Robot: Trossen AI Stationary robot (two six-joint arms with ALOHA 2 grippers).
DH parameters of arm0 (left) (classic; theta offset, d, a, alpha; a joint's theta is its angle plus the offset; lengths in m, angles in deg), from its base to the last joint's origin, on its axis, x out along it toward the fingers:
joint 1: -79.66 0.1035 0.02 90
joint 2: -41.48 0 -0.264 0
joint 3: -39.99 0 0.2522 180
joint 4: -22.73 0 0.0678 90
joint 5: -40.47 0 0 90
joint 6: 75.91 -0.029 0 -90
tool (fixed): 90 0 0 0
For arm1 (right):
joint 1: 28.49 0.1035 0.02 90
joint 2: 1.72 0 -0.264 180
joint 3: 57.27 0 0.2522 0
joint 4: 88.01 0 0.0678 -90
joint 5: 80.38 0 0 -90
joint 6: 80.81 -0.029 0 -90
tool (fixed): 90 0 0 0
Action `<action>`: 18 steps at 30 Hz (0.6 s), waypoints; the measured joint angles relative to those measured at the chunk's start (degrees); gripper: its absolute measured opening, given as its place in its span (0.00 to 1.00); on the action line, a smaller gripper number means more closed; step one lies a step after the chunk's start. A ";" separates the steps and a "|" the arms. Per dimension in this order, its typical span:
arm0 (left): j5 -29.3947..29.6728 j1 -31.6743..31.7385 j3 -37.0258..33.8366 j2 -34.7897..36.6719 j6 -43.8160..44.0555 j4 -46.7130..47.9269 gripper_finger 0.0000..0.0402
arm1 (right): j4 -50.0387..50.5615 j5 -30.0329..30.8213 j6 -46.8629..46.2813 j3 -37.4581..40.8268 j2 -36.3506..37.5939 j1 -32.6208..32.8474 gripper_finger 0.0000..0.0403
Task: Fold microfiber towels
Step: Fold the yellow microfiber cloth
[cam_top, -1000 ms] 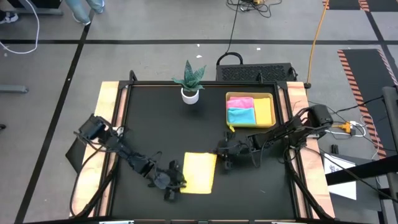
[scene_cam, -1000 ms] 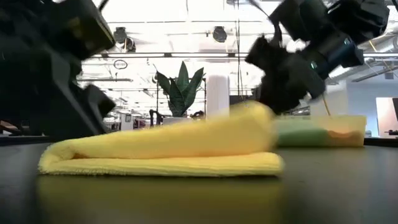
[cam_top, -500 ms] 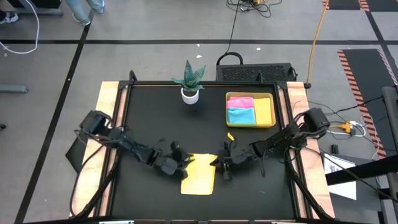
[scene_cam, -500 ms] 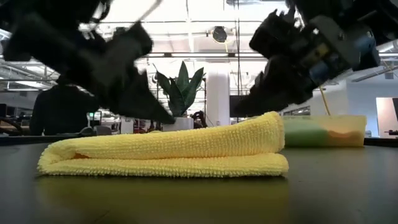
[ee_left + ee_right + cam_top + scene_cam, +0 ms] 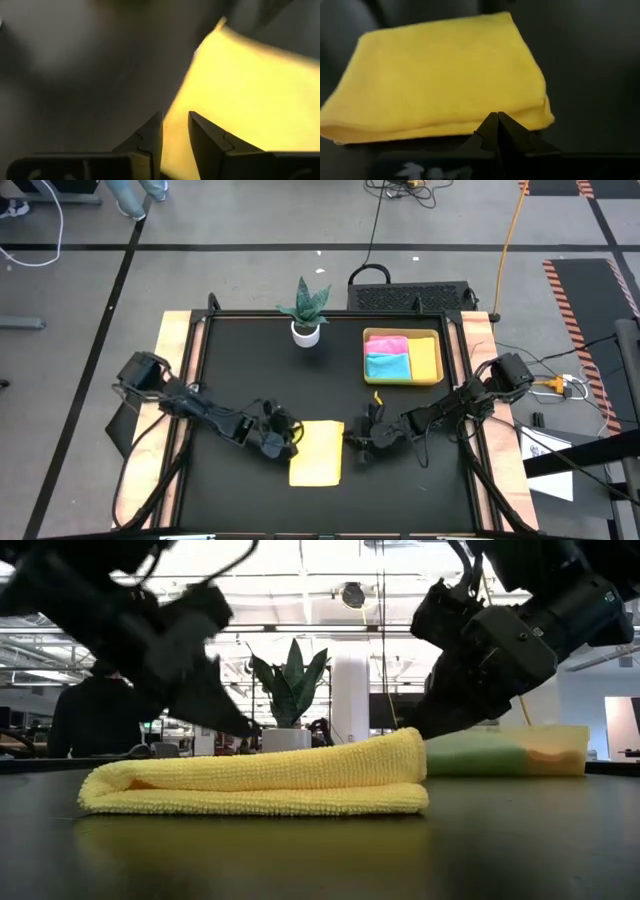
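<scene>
Reaching low: left gripper (image 5: 283, 442) — fingers (image 5: 150, 145) slightly parted, empty, at the yellow towel's (image 5: 318, 452) left edge.
Right gripper (image 5: 358, 442): fingers pressed together, just beside the towel's right edge — arm stretched low from the table's right side.
Towel: folded flat, front centre of table (image 5: 240, 360).
Tray (image 5: 402, 357): pink, blue and yellow cloths inside.

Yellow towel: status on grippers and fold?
Left gripper slightly open at yellow towel edge, right gripper shut beside it. Towel folded, flat on table. Nothing blocking; tray holds other towels.
</scene>
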 joint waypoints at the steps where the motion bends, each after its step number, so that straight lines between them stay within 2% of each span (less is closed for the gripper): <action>1: -0.04 -0.51 0.05 0.98 -0.01 -0.37 0.23 | 0.50 -0.14 -0.48 0.00 0.00 0.00 0.00; 3: -0.42 -1.89 0.04 2.85 -0.16 0.13 0.23 | 1.64 -0.21 -1.65 0.00 0.00 0.00 0.01; 8: -8.08 -4.22 0.04 3.10 0.29 0.68 0.23 | 4.19 -1.21 -5.14 0.00 0.00 0.00 0.10; 13: -16.49 -6.14 -0.05 -0.56 2.23 1.23 0.23 | 5.19 -11.13 -7.77 0.00 0.00 -0.07 0.26; 15: -17.46 -6.98 0.08 -2.33 3.12 -0.25 0.23 | 5.53 -14.67 -7.92 0.00 0.00 -0.06 0.33; 18: -17.91 -8.19 0.20 -5.20 4.20 -5.39 0.23 | 5.36 -15.26 -8.01 0.00 0.00 -0.21 0.40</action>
